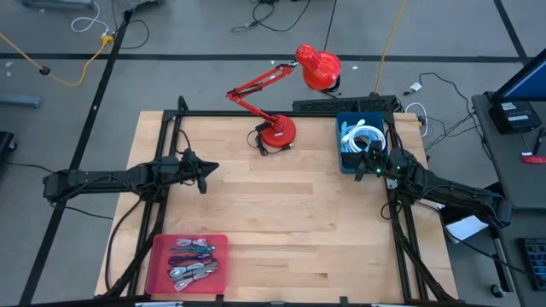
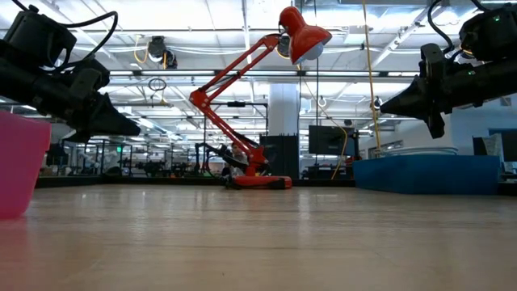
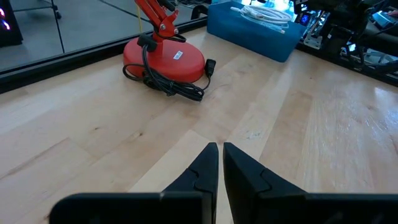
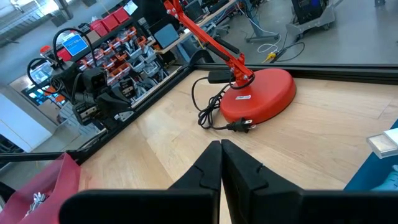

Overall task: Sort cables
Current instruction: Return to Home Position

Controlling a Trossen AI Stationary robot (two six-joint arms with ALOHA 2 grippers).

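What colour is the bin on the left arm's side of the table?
Pink. The bin shows best in the high view, seen from above.

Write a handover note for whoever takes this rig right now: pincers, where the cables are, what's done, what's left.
Left pincer: shut, empty, raised over the table, left side.
Right pincer: shut, empty, raised by the blue bin.
Cables: white and light-blue coils in the blue bin; short bundles in the pink bin.
Done: only the lamp's own cord lies on the table outside the bins.
Left: probably just parking both arms.
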